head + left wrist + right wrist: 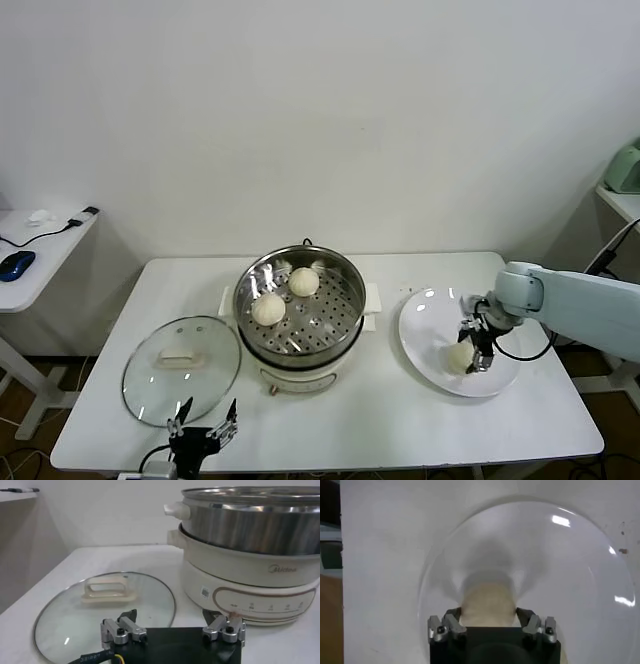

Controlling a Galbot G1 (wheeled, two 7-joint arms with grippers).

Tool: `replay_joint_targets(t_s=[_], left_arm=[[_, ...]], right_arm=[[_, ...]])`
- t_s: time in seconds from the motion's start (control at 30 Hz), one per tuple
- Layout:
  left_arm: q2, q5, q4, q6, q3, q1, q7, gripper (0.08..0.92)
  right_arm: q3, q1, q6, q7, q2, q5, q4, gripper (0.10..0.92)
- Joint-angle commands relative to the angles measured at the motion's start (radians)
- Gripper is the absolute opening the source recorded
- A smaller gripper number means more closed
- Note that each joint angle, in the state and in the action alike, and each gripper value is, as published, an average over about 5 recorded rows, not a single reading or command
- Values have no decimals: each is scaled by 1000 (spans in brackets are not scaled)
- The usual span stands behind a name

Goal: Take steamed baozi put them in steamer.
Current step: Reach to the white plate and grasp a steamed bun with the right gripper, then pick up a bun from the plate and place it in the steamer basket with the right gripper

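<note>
The steamer (342, 322) is a shiny perforated basket on a cream pot base at the table's middle; it also shows in the left wrist view (250, 527). Two cream-white baozi lie in it, one at the back (303, 281) and one at the left (268, 309). Another baozi (459, 356) is low on the white plate (420, 322) at the right. My right gripper (478, 352) is over that plate, and its fingers (451, 621) are closing around this baozi (487, 597). My left gripper (205, 427) is open and empty at the table's front edge.
The glass lid (180, 372) with a white handle lies flat left of the steamer, just beyond my left gripper (170, 619). A side table with a blue mouse (16, 264) stands at the far left. The right arm reaches in from the right edge.
</note>
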Motion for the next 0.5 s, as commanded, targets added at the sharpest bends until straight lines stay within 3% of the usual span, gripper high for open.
replay_joint_targets(t_s=[0.03, 0.27, 0.5], left_arm=[[-1, 1, 0, 0, 1, 1, 0, 823], [0, 4, -4, 0, 1, 6, -1, 823], [0, 10, -8, 0, 5, 5, -1, 823]], right_arm=[[-3, 16, 5, -21, 0, -13, 9, 657], [-124, 313, 87, -133, 34, 20, 27, 603], [-139, 615, 261, -252, 235, 144, -6, 602]])
